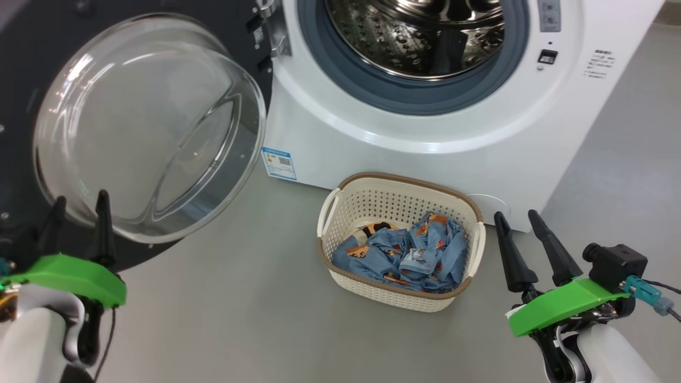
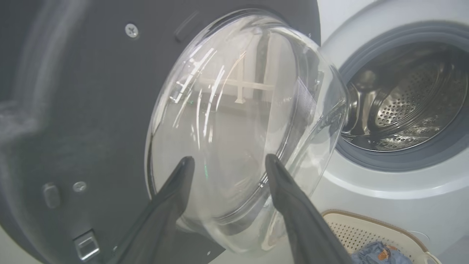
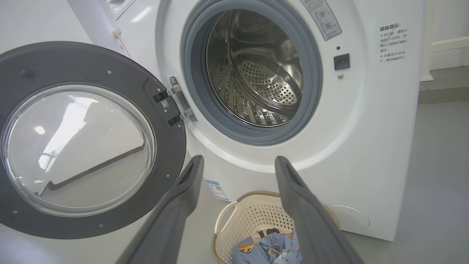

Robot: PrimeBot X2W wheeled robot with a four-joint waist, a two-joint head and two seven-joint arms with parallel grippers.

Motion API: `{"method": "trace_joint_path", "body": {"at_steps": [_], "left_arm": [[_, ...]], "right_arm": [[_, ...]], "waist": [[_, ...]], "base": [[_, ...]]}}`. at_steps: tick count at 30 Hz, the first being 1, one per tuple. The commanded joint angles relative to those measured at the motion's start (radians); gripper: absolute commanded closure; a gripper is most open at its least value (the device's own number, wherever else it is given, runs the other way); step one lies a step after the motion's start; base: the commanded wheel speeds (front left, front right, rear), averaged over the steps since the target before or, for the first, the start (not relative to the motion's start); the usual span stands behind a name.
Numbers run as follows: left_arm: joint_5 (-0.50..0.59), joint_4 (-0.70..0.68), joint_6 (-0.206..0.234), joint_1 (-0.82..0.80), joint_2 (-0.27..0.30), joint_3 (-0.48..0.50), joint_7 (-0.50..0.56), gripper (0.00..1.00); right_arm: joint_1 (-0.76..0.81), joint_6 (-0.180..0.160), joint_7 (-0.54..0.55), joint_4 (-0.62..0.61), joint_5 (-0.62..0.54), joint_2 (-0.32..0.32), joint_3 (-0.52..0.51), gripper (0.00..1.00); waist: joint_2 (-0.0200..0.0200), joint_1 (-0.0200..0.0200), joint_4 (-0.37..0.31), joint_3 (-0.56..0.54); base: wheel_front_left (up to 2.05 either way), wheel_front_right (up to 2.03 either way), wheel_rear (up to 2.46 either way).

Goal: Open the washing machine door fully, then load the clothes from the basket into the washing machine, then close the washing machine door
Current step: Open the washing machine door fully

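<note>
The washing machine [image 1: 425, 127] [image 3: 366, 146] stands with its round black door [image 1: 21, 80] [image 2: 91, 110] [image 3: 172, 146] swung wide to the left, glass bowl [image 1: 149, 127] bulging outward. Its steel drum [image 1: 420, 32] [image 3: 256, 69] [image 2: 403, 102] holds nothing I can see. On the floor before it, the cream basket [image 1: 399, 199] [image 3: 253, 216] [image 2: 359, 227] holds the blue printed clothes [image 1: 404, 255] [image 3: 263, 249]. My left gripper [image 1: 80, 205] [image 2: 229, 161] is open just in front of the glass bowl, gripping nothing. My right gripper [image 1: 518, 215] [image 3: 238, 161] is open to the right of the basket.
Grey floor [image 1: 239, 298] spreads between the open door and the basket. A blue label sticker [image 1: 279, 163] sits low on the machine's front. The door hinge [image 3: 176, 104] links door and machine at the opening's left.
</note>
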Motion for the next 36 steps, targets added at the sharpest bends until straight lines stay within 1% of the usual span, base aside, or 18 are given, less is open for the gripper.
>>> {"method": "trace_joint_path", "body": {"at_steps": [1, 2, 3, 10, 17, 18, 23, 28, 36], "left_arm": [[-0.01, -0.072, 0.02, 0.023, 0.039, 0.04, -0.015, 0.0], [-0.011, -0.101, 0.028, 0.043, 0.036, 0.041, -0.016, 0.0], [-0.013, -0.159, 0.042, 0.086, 0.03, 0.042, -0.016, 0.0], [-0.023, -0.369, 0.116, 0.247, -0.001, 0.06, -0.018, 0.0], [-0.026, -0.508, 0.162, 0.36, -0.026, 0.071, -0.019, 0.0], [-0.026, -0.508, 0.162, 0.36, -0.026, 0.071, -0.019, 0.0], [-0.02, -0.557, 0.183, 0.404, -0.04, 0.079, -0.02, 0.0], [-0.013, -0.586, 0.193, 0.427, -0.058, 0.085, -0.021, 0.0], [0.002, -0.613, 0.177, 0.457, -0.074, 0.094, -0.021, 0.0]], "right_arm": [[-0.006, 0.006, -0.012, -0.026, 0.0, -0.002, 0.032, 0.0], [-0.005, 0.006, -0.012, -0.027, -0.001, -0.002, 0.035, 0.0], [-0.005, 0.006, -0.012, -0.029, -0.002, -0.001, 0.041, 0.0], [-0.003, 0.006, -0.012, -0.034, -0.011, 0.0, 0.071, 0.0], [-0.005, 0.006, -0.012, -0.041, -0.024, -0.005, 0.097, 0.0], [-0.005, 0.006, -0.012, -0.041, -0.024, -0.005, 0.097, 0.0], [-0.007, 0.006, -0.012, -0.046, -0.032, -0.009, 0.11, 0.0], [-0.005, 0.006, -0.012, -0.049, -0.034, -0.02, 0.116, 0.0], [-0.004, 0.006, -0.012, -0.055, -0.035, -0.038, 0.121, 0.0]], "waist": [[-0.0001, 0.0, -0.03, -0.013], [-0.0001, 0.0, -0.04, -0.015], [-0.0001, 0.0, -0.063, -0.02], [-0.0001, 0.0, -0.154, -0.038], [-0.0001, 0.0, -0.249, -0.048], [-0.0001, 0.0, -0.249, -0.048], [-0.0001, 0.0, -0.314, -0.05], [-0.0001, 0.0, -0.369, -0.052], [-0.0001, 0.0, -0.425, -0.057]], "base": [[0.0, 0.0, 0.0], [0.0, 0.0, 0.0], [0.0, 0.0, 0.0], [0.0, 0.0, 0.0], [0.0, 0.0, 0.0], [0.0, 0.0, 0.0], [0.0, 0.0, 0.0], [0.0, 0.0, 0.0], [0.0, 0.0, 0.0]]}}
